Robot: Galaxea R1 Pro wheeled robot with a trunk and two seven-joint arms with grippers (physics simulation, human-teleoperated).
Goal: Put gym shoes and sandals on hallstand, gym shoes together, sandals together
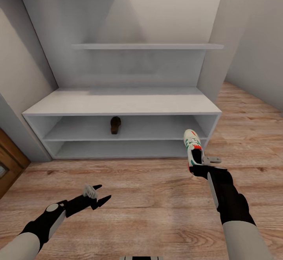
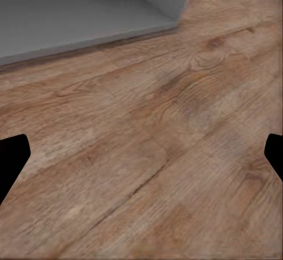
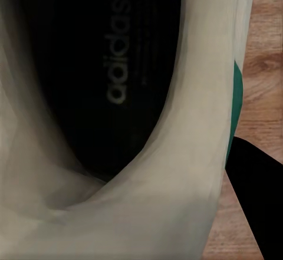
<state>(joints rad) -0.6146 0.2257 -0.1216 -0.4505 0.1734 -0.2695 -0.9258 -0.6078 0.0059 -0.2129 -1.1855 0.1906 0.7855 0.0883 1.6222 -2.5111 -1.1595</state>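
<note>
Your right gripper (image 1: 197,162) pinches the sneaker (image 1: 193,145) by its heel collar—light, soft-walled (likely to swing), so move gently; your left gripper (image 1: 97,195) hangs spread over the floor (image 1: 157,205).

white-green-red gym shoe (image 1: 193,145), white hallstand (image 1: 122,103)

- Hallstand (image 1: 122,105) top surface: bare, access from front and above unobstructed.
- Middle tier: one sandal (image 1: 115,125) stood near centre; open room left either side of it.
- Bottom tier: nothing seen inside.
- Wall shelf (image 1: 147,46) overhangs the back, headroom there limited.
- Corridor floor (image 1: 149,197) before the rack: open planks.
- A wall closes in the left side; a wooden door edge (image 1: 10,162) is seen at far left.
</note>
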